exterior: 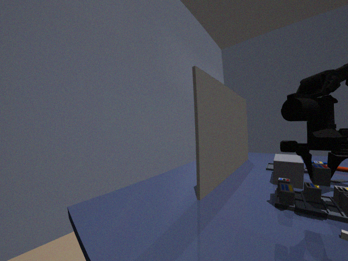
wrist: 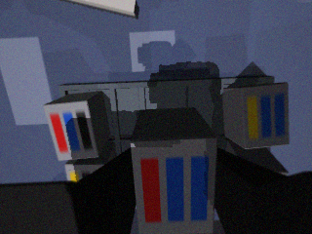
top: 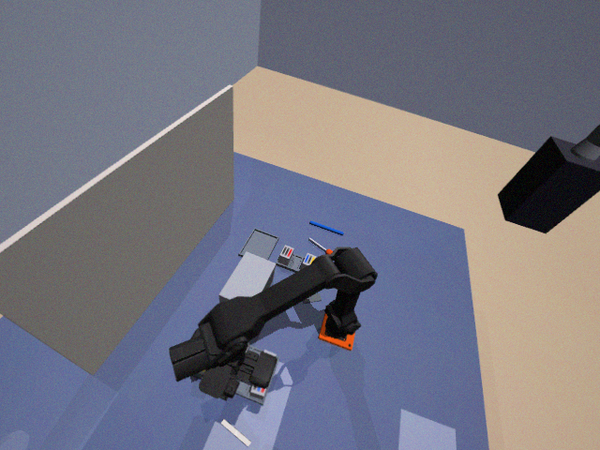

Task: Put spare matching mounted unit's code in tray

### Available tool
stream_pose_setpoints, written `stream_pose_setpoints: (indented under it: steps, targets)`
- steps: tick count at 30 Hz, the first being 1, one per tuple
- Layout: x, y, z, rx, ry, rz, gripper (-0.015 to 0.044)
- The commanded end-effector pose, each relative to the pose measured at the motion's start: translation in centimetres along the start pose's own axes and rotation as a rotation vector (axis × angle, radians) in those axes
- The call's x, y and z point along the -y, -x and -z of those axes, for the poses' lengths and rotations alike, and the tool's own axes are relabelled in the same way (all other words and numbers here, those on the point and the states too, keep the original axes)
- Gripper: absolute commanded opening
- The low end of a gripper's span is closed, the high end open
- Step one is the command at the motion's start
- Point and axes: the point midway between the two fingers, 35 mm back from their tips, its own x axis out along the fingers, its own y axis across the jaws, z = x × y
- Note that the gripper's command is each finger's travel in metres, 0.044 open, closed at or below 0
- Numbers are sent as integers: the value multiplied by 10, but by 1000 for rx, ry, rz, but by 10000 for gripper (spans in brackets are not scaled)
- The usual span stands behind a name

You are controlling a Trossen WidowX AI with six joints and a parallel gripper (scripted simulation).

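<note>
We have the small grey block spare with red, blue, blue stripes pinched in our black tool, which is clamped on its sides and holds it lifted above the dark grey slotted rack. In the wrist view, a grey spare striped red, blue, black sits to the left of the tool and one striped yellow, blue, blue to its right, both lower than the held block. Beyond the tool, the light grey box-shaped mounted unit stands on the blue counter, with the flat grey tray just past it. A tall beige panel rises well apart from the tool.
</note>
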Motion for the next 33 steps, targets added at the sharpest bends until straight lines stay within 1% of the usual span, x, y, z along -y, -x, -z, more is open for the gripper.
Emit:
stream_pose_setpoints:
  steps: [1, 4, 20, 24, 33]
  targets:
    - [-1, 5, 0, 0, 0, -4, 0]
    - [0, 9, -1, 2, 0, 1, 0]
    - [-7, 75, -4, 0, 0, -5, 0]
    - [-4, 78, -2, 1, -5, -4, 0]
    - [33, 79, 30, 10, -70, 6, 0]
